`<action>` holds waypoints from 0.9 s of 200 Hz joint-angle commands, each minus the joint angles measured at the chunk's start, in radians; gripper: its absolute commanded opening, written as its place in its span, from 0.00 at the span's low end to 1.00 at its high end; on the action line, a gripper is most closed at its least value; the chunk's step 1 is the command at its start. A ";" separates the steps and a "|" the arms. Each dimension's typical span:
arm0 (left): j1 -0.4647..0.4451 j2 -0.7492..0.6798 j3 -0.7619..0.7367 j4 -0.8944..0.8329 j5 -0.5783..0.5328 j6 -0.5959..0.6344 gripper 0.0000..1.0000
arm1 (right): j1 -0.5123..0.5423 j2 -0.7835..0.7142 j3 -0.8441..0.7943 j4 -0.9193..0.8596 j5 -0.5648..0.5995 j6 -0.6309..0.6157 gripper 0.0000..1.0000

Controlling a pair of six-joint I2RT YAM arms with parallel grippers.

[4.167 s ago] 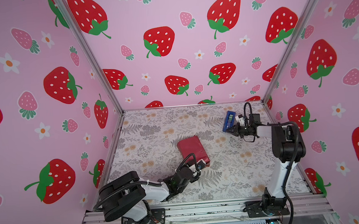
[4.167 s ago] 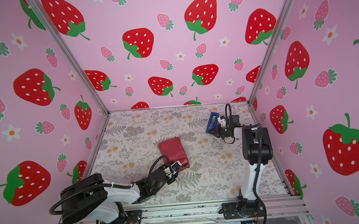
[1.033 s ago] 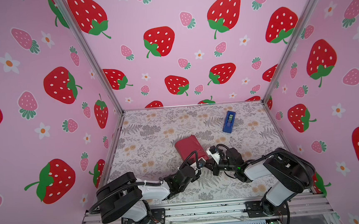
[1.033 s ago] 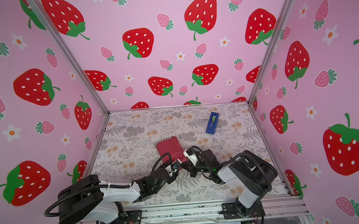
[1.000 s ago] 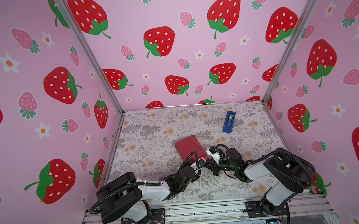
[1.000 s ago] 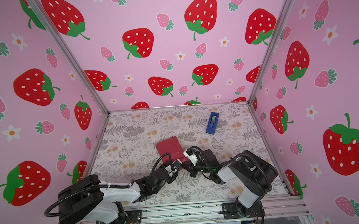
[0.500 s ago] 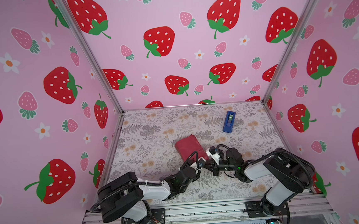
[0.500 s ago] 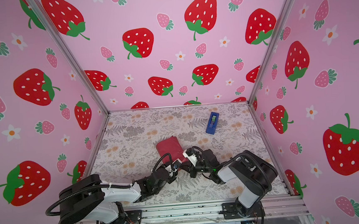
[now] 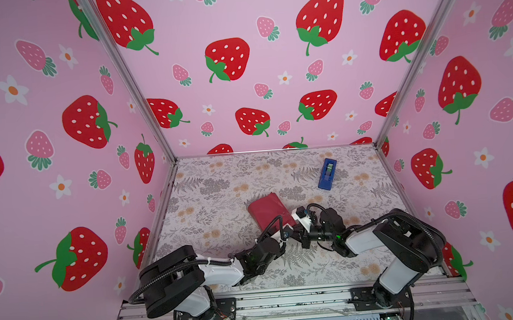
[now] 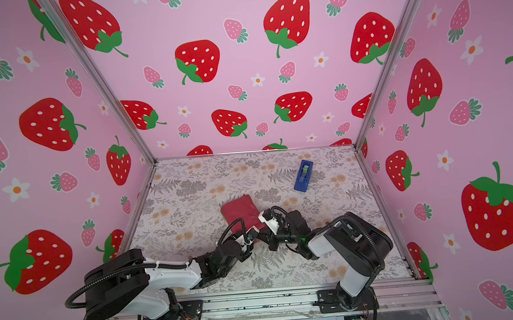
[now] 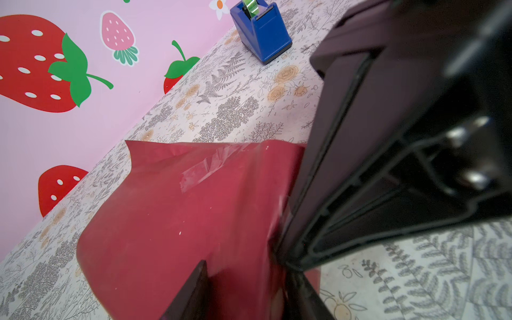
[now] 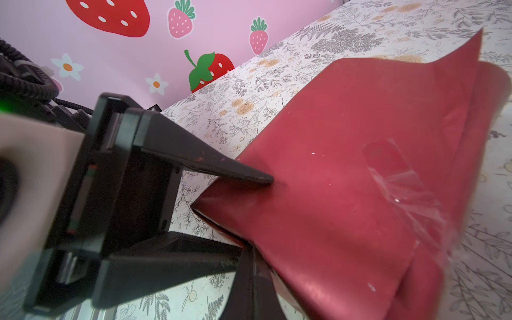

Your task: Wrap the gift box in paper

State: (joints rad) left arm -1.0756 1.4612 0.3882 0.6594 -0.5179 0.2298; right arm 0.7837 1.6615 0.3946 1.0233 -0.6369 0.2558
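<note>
**Top view:** the paper [image 9: 266,209], a maroon parcel, lies mid-table [image 9: 220,185]. Its long axis runs diagonally, far end toward back-left, near end toward both arms. The gift box is covered and unseen.

**Left wrist:** the left gripper [image 11: 246,268] pinches the paper's near end, one finger above and one below.

**Right wrist:** the right gripper [image 12: 249,266] has its fingers pressed together, tip against the end fold.
</note>
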 commanded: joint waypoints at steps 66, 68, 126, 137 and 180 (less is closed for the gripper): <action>0.002 0.042 -0.018 -0.139 0.017 -0.033 0.46 | 0.006 -0.192 -0.075 -0.134 0.030 -0.080 0.00; 0.002 0.043 -0.018 -0.139 0.017 -0.032 0.46 | 0.006 -0.201 -0.077 -0.144 0.031 -0.083 0.00; 0.002 0.050 -0.013 -0.141 0.012 -0.032 0.46 | 0.007 -0.284 -0.062 -0.241 0.010 -0.146 0.00; 0.001 0.053 -0.011 -0.141 0.010 -0.032 0.46 | 0.007 -0.250 -0.039 -0.240 -0.011 -0.156 0.00; 0.001 0.051 -0.010 -0.141 0.011 -0.032 0.46 | 0.008 -0.143 0.041 -0.207 -0.065 -0.173 0.00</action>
State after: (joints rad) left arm -1.0763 1.4677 0.3908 0.6617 -0.5312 0.2264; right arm 0.7876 1.4933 0.3847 0.7986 -0.6426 0.1276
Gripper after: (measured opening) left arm 0.464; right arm 0.041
